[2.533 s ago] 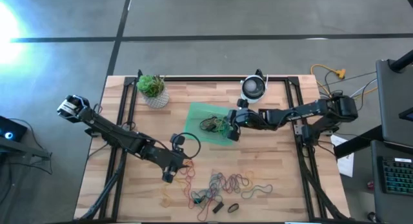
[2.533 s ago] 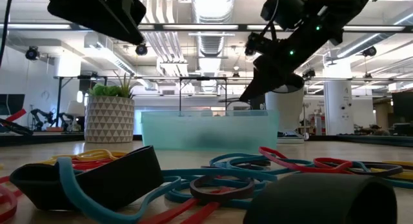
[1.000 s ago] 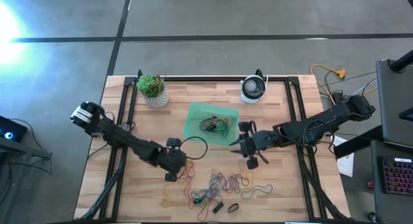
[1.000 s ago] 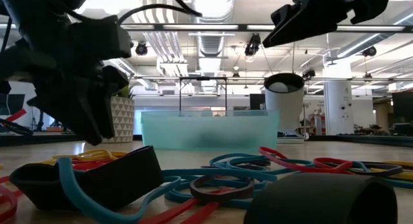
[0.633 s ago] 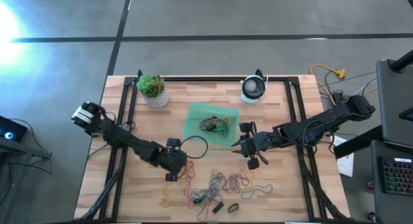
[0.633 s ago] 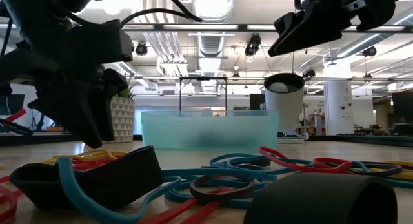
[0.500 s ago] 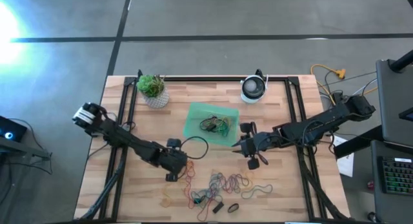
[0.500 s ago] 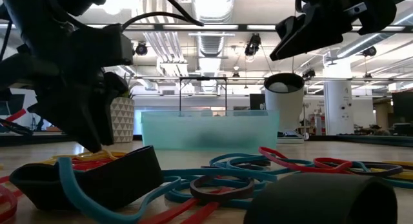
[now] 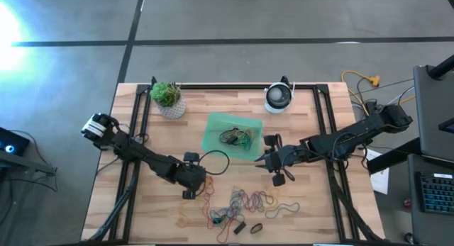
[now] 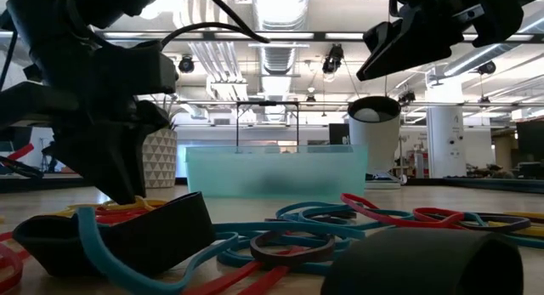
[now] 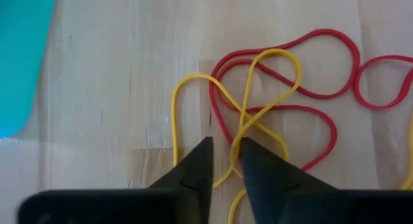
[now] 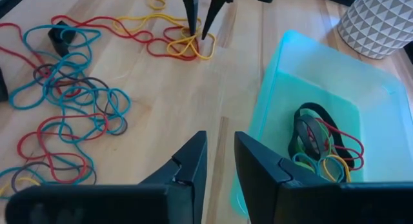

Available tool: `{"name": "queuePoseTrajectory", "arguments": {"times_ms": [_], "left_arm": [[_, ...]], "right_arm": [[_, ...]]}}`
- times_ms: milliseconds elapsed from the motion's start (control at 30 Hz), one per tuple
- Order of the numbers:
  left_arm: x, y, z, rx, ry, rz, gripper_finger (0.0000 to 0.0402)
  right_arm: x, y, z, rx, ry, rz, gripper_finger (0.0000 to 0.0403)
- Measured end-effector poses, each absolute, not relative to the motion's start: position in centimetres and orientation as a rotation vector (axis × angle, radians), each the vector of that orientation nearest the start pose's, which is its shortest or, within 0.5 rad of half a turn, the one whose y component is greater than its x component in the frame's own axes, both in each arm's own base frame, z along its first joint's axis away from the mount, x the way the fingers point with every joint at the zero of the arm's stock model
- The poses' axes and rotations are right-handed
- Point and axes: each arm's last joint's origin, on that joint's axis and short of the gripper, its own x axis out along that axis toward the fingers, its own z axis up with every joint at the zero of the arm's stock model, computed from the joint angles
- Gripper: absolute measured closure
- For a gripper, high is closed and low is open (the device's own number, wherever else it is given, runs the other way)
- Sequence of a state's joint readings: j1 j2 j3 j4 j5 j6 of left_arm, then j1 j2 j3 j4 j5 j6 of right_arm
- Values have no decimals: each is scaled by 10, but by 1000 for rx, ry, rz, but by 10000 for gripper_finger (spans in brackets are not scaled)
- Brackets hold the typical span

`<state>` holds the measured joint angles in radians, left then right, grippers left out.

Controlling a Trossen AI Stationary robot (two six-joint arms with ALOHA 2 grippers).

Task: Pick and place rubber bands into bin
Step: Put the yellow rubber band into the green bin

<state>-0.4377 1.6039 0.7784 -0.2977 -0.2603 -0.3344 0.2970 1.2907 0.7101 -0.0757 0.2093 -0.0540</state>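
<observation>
Loose rubber bands (image 9: 245, 203) in red, yellow, blue and dark colours lie on the wood near the table's near edge. A few more (image 9: 237, 137) lie inside the translucent green bin (image 9: 213, 129) at mid-table. My left gripper (image 9: 188, 193) points down at the left end of the pile. Its fingers (image 11: 224, 146) stand a narrow gap apart over a yellow band (image 11: 258, 88) tangled with a red one. My right gripper (image 9: 273, 164) hovers open and empty, right of the bin and above the table (image 12: 219, 150). My left gripper comes from above, pointing down, with one strand of the yellow band (image 11: 233, 143) running into the narrow gap between its fingertips. The band lies flat on the table. Whether the fingers touch it, I cannot tell.
A white pot with a green plant (image 9: 169, 101) stands at the far left, and a round white and dark device (image 9: 279, 97) at the far middle. A black cable loop (image 9: 213, 161) trails from my left wrist. Dark wide bands (image 9: 245, 227) lie near the near edge.
My left gripper has sunk well down toward the yellow and red bands, staying over the same spot. My right gripper has moved clearly aside and opened partly above the table. The bands have not moved.
</observation>
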Motion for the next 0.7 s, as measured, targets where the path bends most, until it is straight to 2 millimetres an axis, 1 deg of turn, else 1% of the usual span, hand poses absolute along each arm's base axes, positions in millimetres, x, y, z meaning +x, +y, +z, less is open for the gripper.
{"name": "queuePoseTrajectory", "arguments": {"times_ms": [133,267,367,533,700], "left_arm": [[257,-112,142,79,1064,14,391],[257,-112,142,79,1063,14,396],[259,-113,146,80,1048,7,400],[260,-113,163,71,989,-13,401],[261,-114,190,100,893,-45,401]], "right_arm": [[251,71,214,-215,634,101,328],[251,71,214,-215,633,101,333],[251,71,214,-215,634,101,335],[251,71,214,-210,634,99,330],[251,71,214,-208,635,99,328]]}}
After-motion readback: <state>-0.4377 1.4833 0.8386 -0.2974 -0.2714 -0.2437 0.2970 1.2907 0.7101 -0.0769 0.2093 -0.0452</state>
